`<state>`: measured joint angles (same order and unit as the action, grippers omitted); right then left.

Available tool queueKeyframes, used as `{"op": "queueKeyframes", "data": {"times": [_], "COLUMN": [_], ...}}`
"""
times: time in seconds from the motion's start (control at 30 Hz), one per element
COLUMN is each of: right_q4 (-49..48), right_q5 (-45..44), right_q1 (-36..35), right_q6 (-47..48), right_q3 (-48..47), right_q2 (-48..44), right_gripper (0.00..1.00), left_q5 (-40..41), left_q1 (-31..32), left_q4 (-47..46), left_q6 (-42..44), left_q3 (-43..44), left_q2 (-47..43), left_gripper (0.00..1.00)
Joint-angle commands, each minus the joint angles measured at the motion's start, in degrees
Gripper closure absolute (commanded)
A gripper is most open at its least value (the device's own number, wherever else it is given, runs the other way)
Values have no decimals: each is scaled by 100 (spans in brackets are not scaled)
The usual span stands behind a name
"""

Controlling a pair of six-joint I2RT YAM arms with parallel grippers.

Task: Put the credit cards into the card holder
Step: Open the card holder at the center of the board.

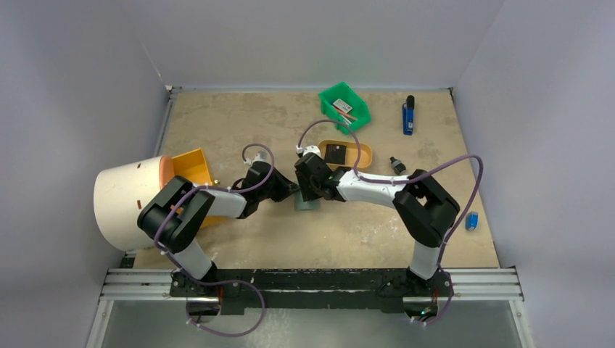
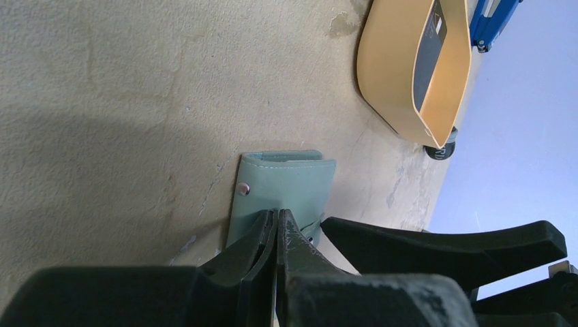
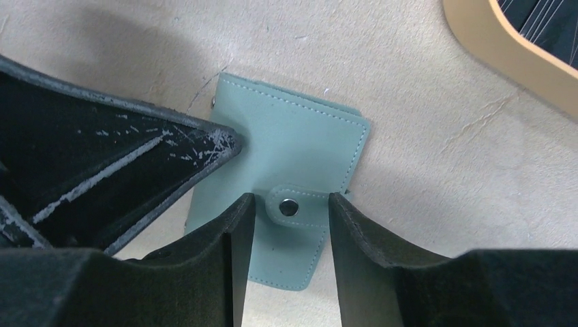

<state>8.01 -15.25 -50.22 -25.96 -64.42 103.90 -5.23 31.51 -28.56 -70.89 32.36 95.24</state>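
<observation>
The grey-green card holder (image 3: 290, 146) lies folded shut on the table, mostly hidden under both grippers in the top view (image 1: 307, 204). My right gripper (image 3: 292, 199) is open, its jaws on either side of the snap tab (image 3: 290, 206). My left gripper (image 2: 278, 214) is shut, its tips pressing on the card holder (image 2: 290, 180) near a snap stud (image 2: 243, 191). In the top view the left gripper (image 1: 289, 190) and right gripper (image 1: 309, 191) meet over the holder. One black credit card (image 1: 335, 154) lies in the tan oval tray (image 1: 362, 155). It also shows in the left wrist view (image 2: 424, 65).
A green bin (image 1: 344, 106) stands at the back, with a blue object (image 1: 408, 116) to its right. A small black knob (image 1: 397, 165) sits right of the tray. A white bucket (image 1: 127, 203) and an orange bin (image 1: 190, 168) are at the left. A small blue item (image 1: 472, 220) lies far right.
</observation>
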Motion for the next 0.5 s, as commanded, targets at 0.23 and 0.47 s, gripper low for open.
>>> {"op": "queueKeyframes", "data": {"times": [0.23,0.47], "right_q4": [422,511], "right_q5": [-703,-812], "right_q1": [-151,-196], "right_q6": [58,55], "right_q3": [-398,-396], "right_q2": [220,171], "right_gripper": [61,73], "left_q5": [49,112], "left_q1": [-48,-48], "left_q4": [-123,-58], "left_q6": [5,53], "left_q3": [-92,-98], "left_q2": [64,106], "left_gripper": [100,100]}}
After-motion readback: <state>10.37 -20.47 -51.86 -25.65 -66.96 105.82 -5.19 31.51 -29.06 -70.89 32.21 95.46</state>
